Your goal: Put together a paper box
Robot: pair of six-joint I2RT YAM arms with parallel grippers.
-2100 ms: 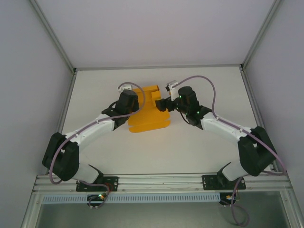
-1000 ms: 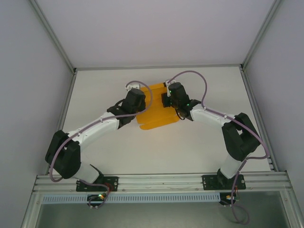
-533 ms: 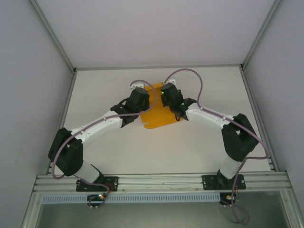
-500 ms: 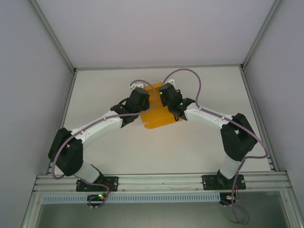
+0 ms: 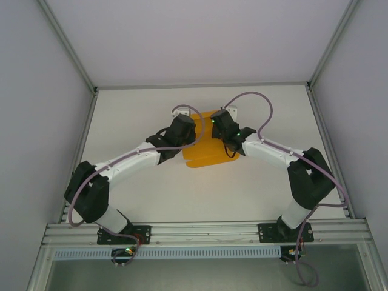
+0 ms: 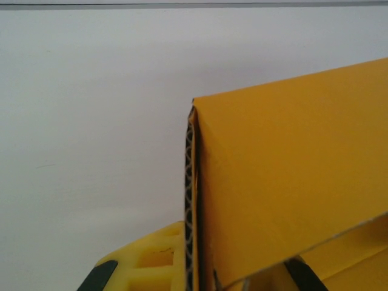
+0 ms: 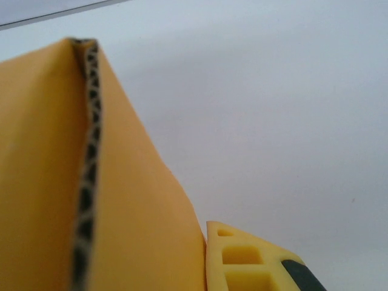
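From above, the paper box (image 5: 205, 153) lies mid-surface, a little toward the far side. It is half raised, with a flat round-cornered flap pointing to the near edge. The left pincer (image 5: 188, 128) and right pincer (image 5: 214, 127) close in on its left and right sides, over the pale matte surface (image 5: 273, 109).

At the left wrist, an orange wall (image 6: 285, 182) stands almost upright. Its cut edge shows dark wavy fluting between two smooth skins, so this is corrugated card, stiff along the flutes and easily crushed across them. A yellow ribbed plastic finger (image 6: 145, 270) touches that edge from the left, and a dark tip shows to the right. The card sits between them, and they are clamped on it.

At the right wrist, another fluted edge (image 7: 85, 170) rises at the left, slightly bowed. One hollow-pocketed yellow finger (image 7: 248, 264) is just beside the card. Its partner is hidden, so I cannot tell that pincer's state.

I judge the step to be raising the side walls. It would go best with both pincers pushing inward evenly, low along the creases, firmly enough to set the fold without denting the flutes.
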